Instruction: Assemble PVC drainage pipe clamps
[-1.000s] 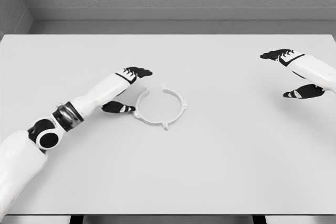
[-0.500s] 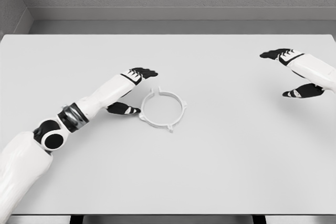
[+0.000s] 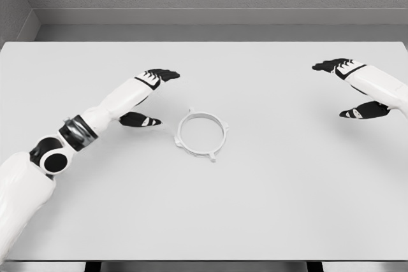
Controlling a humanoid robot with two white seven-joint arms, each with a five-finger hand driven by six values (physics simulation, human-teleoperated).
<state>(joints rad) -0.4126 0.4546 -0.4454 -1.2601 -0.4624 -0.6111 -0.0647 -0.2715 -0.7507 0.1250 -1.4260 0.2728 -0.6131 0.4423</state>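
Clamp ring (image 3: pixel 202 134) lies beside the spread left hand (image 3: pixel 148 97).

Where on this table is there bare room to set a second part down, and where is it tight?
Bare: the table in front of the clamp ring, the stretch between the ring and the right hand, and the far strip behind both hands. Tight: only the gap between the left hand and the ring; they sit close but apart.

White clamp ring (image 3: pixel 202 134) on pale grey table (image 3: pixel 268 189) — both hands' fingers (image 3: pixel 160 75) black, arms white.
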